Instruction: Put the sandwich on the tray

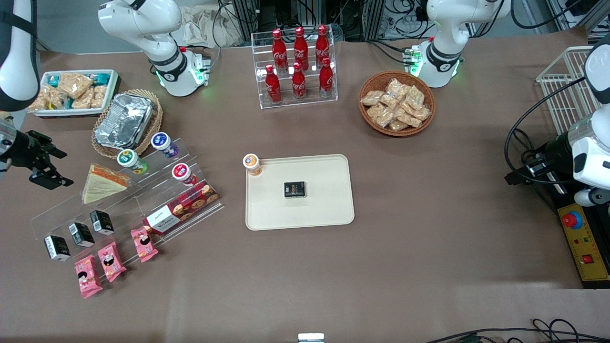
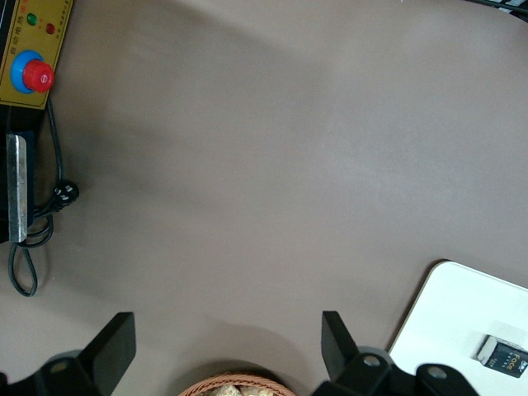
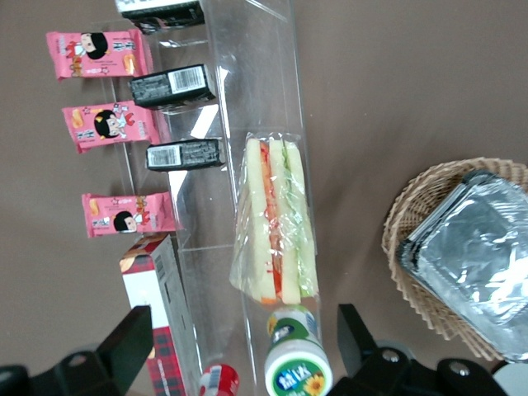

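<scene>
1. Brown covering spreads over the whole worktop (image 1: pixel 429 247) in the front view. The sandwich (image 1: pixel 102 183) lies on the upper step of a clear acrylic stand (image 1: pixel 126 205) toward the working arm's end, well apart from the cream tray (image 1: pixel 329 209) at mid-worktop, which already carries a small black box (image 1: pixel 295 189) and a little cup (image 1: pixel 251 164). The claw (image 1: pixel 45 166) hangs well above the sandwich, not touching it.

2. Left wrist view: only a corner of the tray (image 2: pixel 445 322) shows; the sandwich is out of sight.

3. Right wrist view: the claw (image 3: pixel 246 346) is spread wide and empty above the sandwich (image 3: pixel 276 223), whose filling edge faces up. It looks light, soft and squashable, and its clear wrap slippery. I would pinch gently across the two bread faces near the thick middle, clear of the yoghurt bottles (image 3: pixel 297 363) beside its end.
</scene>
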### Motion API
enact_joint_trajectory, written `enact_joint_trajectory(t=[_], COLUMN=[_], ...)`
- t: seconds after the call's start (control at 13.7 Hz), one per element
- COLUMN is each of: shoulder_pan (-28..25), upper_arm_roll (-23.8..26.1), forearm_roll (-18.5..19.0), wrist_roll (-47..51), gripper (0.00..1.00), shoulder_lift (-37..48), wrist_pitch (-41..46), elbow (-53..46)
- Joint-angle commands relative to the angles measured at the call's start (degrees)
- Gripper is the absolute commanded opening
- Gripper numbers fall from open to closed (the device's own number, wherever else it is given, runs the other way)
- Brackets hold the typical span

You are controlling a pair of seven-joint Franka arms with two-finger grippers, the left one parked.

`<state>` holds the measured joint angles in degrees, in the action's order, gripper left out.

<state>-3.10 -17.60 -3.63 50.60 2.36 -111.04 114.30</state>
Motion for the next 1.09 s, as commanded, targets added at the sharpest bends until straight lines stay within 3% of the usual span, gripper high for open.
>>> enact_joint_trajectory(t=[0.0, 0.8, 1.02], shoulder_pan=[0.29, 0.47, 0.47], upper_arm_roll=[-0.15, -0.24, -0.24], forearm_roll=[-1.2, -1.64, -3.4], wrist_roll=[1.25, 1.25, 1.25], gripper=[0.99, 0.98, 0.96], shoulder_lift=[1.07, -2.53, -2.18], wrist_pitch=[-4.35, -9.89, -12.88], elbow=[4.95, 8.92, 11.64])
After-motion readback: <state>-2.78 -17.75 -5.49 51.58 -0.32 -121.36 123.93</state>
